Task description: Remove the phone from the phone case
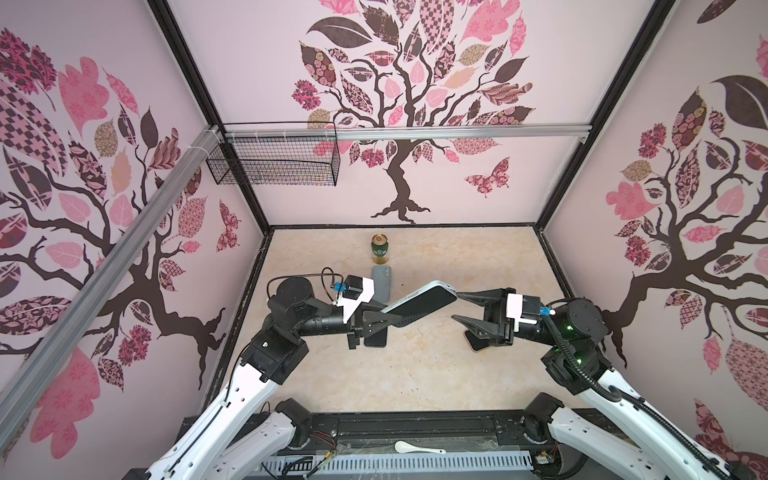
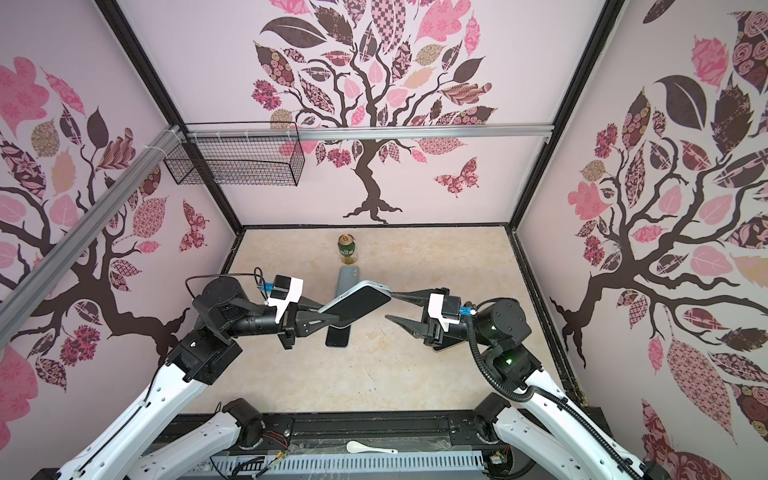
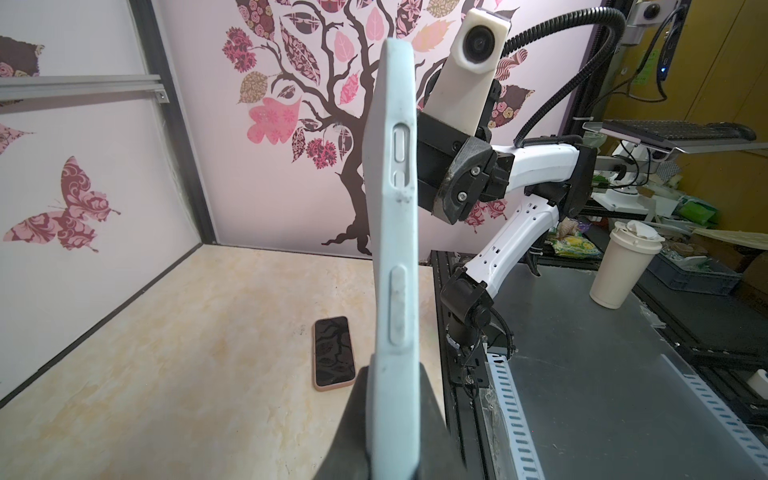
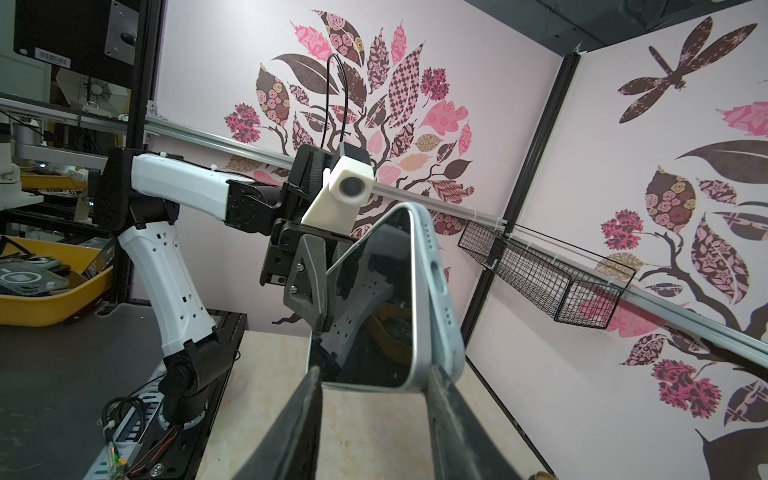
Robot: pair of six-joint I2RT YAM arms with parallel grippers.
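**A:** The left hand (image 1: 390, 319) is clamping tight on one end of the pale blue phone case (image 3: 392, 249), holding it up in the air above the middle of the tabletop (image 1: 415, 374).

**B:** And the phone (image 1: 422, 305) is sitting inside that case, dark screen showing, the whole thing tilting upward toward the right side.

**A:** The right hand (image 1: 456, 306) is standing partly open at the free end. In the right wrist view its two fingers (image 4: 453, 424) are straddling that end. In both top views the farther finger is touching the case's corner.

**B:** Whether they are pressing on it, I cannot tell.

**A:** Moving outward: a black phone (image 1: 376, 337) is lying flat on the tabletop under the left hand, and a pink-cased phone (image 3: 334, 357) is lying flat under the right one.

**B:** A grey-blue phone (image 1: 382, 286) is lying back up beyond them. Just past it, a green can (image 1: 379, 248) is standing upright near the middle of the far edge.
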